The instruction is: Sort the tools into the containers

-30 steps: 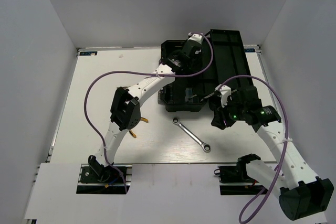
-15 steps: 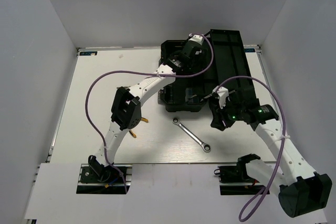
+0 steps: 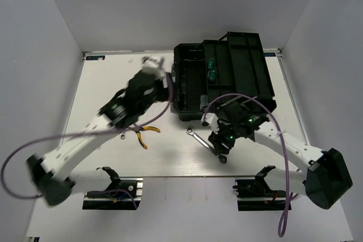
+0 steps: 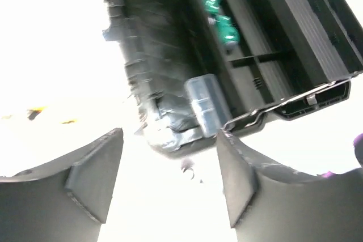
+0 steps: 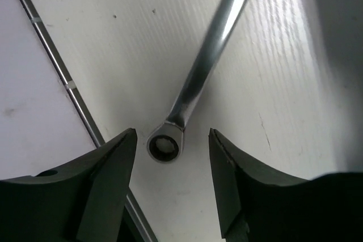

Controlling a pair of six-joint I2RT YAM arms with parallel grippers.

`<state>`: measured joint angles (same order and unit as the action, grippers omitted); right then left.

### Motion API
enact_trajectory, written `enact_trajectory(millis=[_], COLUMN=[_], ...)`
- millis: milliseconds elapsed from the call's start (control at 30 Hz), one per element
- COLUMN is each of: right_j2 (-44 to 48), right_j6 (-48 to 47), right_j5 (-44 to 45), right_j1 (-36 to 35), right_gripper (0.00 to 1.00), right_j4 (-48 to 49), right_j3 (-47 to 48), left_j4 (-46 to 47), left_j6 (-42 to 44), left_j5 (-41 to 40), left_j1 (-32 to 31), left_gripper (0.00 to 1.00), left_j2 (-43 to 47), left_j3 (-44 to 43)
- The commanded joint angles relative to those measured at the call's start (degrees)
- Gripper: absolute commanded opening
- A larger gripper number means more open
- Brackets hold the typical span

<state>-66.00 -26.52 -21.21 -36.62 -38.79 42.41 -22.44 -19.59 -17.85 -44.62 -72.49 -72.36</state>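
Long silver wrench [image 3: 206, 145], slim and bright, lying slantwise on the white counter [image 3: 102, 83] at lower centre of the overhead view, just below the near edge of the black toolbox [image 3: 241, 66] and apart from it; ring end toward the lower right, another ring end toward the upper left. Seen close in the right wrist view as a polished shaft running from the top edge down to a small closed ring at centre frame. Two stubby green-handled screwdrivers [image 3: 211, 69] already inside the toolbox tray, end to end in one long compartment near its upper middle. One pair of yellow-handled pliers [image 3: 144, 134] flat on the counter, left of the wrench and well apart from it. Right arm reaching in from the lower right, bent over the wrench, right end effector [image 5: 172, 160] pointed down with fingers spread to either side of the ring end, touching nothing, released. Left arm stretched from the lower left toward the toolbox's left side, smeared by motion blur overhead; left end effector [image 4: 170, 179] released, fingers wide apart and empty, above the counter just off the toolbox's corner.
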Motion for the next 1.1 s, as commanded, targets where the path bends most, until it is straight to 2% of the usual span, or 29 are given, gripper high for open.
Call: enact_trajectory(millis=[0,33,133,233,267,400,633,733,833,900,933,1000,1033,1067], right_j2=[-4.0,-5.1,-9.1,-12.7,-14.1,-17.4,-22.2,-23.2,-24.0,-25.1,-25.4,-25.8,-26.2,-26.3], right_j6=[3.0,4.5,7.2,11.8,12.3,12.8,12.9,12.8,12.5,12.6,12.5,12.4,12.4,12.4], right_j5=[5.4,6.9,9.1,14.6,17.8,20.3,21.0,21.0,20.4,20.0,19.5,18.9,18.2,18.1], right_j1=[-5.1,-7.0,-9.8,-11.6,-11.8,-12.9,-14.1,-14.8,-15.2,-15.5,-15.6,-15.9,-16.0,-16.0], right_gripper=[0.60,0.60,0.60,0.60,0.60,0.63,0.63,0.54,0.46,0.35,0.24,0.16,0.07,0.03], right_j4=[4.9,6.0,6.6,10.1,11.1,13.1,15.5,16.2,15.9,15.7,15.3,14.3,13.5,13.2], right_j3=[1.5,2.8,3.9,4.3,4.4,5.0,4.4,3.3,2.8,2.8,2.8,3.2,3.5,3.7], left_j4=[-5.1,-7.9,-11.7,-15.8,-16.3,-18.8,-21.6,-21.6,-22.2,-22.7,-22.2,-21.2,-20.6,-19.7], left_j6=[-5.5,-6.9,-11.6,-14.1,-14.8,-17.3,-27.5,-32.1,-35.0,-37.2,-38.0,-39.0,-39.7,-39.7], left_j5=[-8.1,-8.9,-10.2,-11.0,-11.0,-12.0,-10.2,-10.2,-12.1,-14.1,-14.1,-15.5,-15.5,-15.5], left_j1=[0.3,0.3,0.3,0.3,0.3,0.3,0.3,0.3,0.3,0.3,0.3,0.3,0.3,0.3], left_gripper=[0.78,0.84,0.87,0.87,0.88,0.89,0.93,1.00,1.00,1.00,1.00,1.00,1.00,1.00], left_j2=[11.7,17.7,24.7,29.9,30.5,31.0,26.9,27.7,29.1,29.1,29.1,27.1,26.2,25.1], left_j3=[11.4,16.2,23.2,25.6,25.6,26.3,29.5,32.2,34.9,36.8,38.0,38.8,38.8,38.8])
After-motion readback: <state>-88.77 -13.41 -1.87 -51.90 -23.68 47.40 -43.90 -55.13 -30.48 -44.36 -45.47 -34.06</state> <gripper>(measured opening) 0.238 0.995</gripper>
